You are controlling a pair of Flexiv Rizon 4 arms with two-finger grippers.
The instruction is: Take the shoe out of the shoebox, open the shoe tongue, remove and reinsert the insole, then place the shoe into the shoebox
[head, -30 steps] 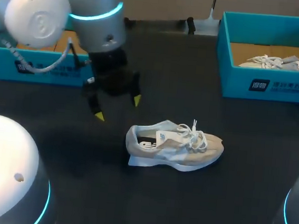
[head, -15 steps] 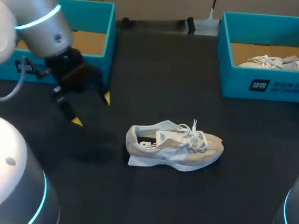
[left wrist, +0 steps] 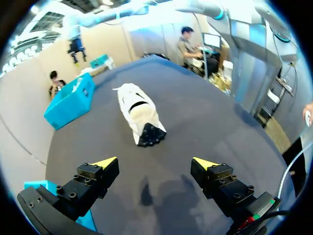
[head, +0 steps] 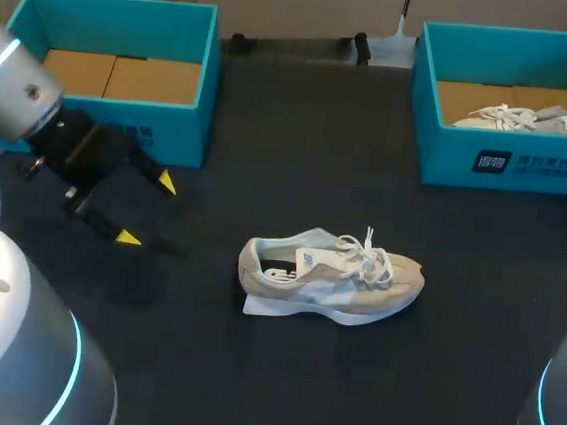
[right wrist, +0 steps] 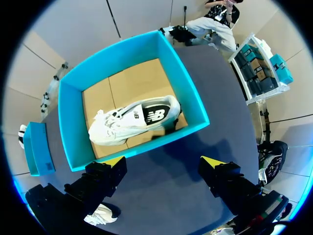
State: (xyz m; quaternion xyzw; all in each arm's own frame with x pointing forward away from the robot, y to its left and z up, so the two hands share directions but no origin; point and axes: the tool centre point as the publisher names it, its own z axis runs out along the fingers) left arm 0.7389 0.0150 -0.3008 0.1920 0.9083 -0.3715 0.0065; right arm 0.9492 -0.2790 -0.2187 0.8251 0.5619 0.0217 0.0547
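- Your shoe [head: 329, 277] sits upright on its sole near the middle of the dark worktop [head: 320, 146]. Its toe points right, its heel points left, and the white laces lie loose on top.
- Your left gripper [head: 147, 209] hangs low over the worktop to the left of the shoe, well apart from it. It is just on the near side of the left shoebox [head: 185, 141].
- Its jaws are spread wide and touch nothing. In the left wrist view the shoe lies ahead of them, heel end toward you.
- The left shoebox stands at the far left, and the brown cardboard of its floor is showing.
- The right shoebox [head: 510, 159] stands at the far right. A second shoe [head: 529, 119], pale with white laces, lies inside it.
- Your right gripper [right wrist: 163, 160] shows best in its own wrist view, where it hangs above the worktop with the right shoebox ahead of it.
- Its jaws also stand wide apart and grip nothing. The second shoe is upright on the box floor beyond them.
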